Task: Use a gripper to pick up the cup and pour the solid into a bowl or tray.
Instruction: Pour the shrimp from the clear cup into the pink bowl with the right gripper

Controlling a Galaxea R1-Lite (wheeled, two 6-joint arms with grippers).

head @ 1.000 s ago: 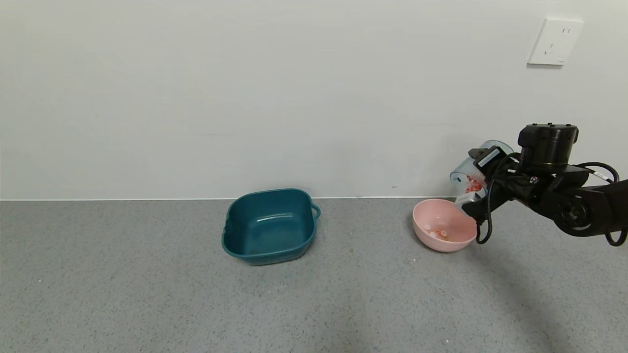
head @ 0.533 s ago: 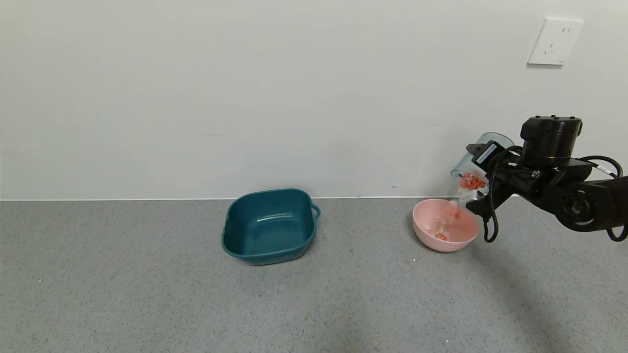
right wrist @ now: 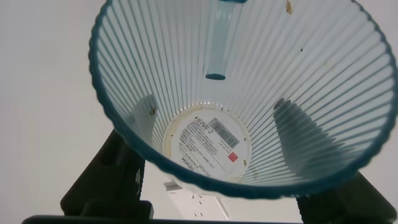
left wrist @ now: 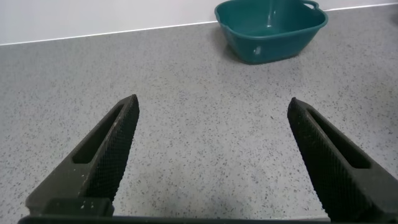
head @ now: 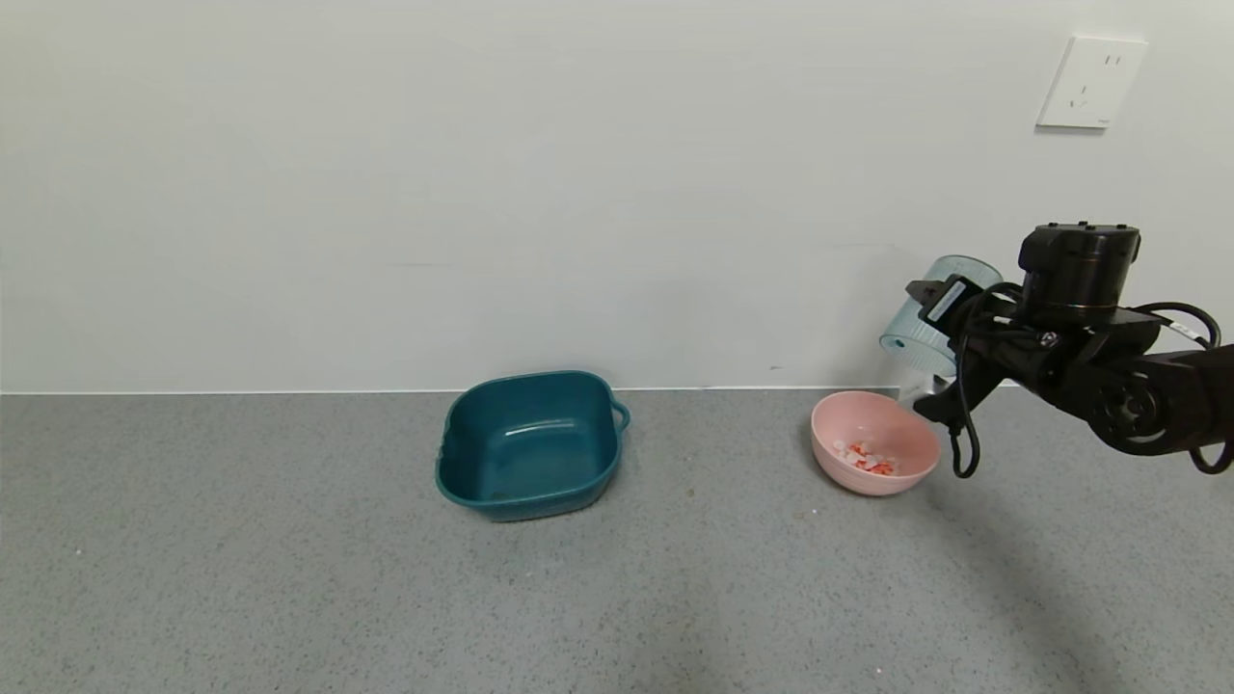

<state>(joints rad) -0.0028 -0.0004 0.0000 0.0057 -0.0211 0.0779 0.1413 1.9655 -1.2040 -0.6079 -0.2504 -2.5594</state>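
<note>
My right gripper (head: 940, 347) is shut on the clear bluish ribbed cup (head: 927, 313), held tipped over above the right rim of the pale pink bowl (head: 873, 455). The cup (right wrist: 249, 93) looks empty in the right wrist view, with only a label on its base; the gripper's fingers (right wrist: 112, 180) press on its sides. The pink, red-orange and whitish solid bits (head: 866, 457) lie inside the pink bowl. My left gripper (left wrist: 211, 162) is open and empty, well above the grey floor, out of the head view.
A dark teal squarish tub (head: 528, 444) with handles stands left of the pink bowl; it also shows in the left wrist view (left wrist: 271, 28). A white wall with a socket (head: 1090, 83) runs behind. The grey speckled floor (head: 289, 578) spreads in front.
The bits have fallen out of the cup into the pink bowl. The cup has tipped further and risen a little in my right gripper.
</note>
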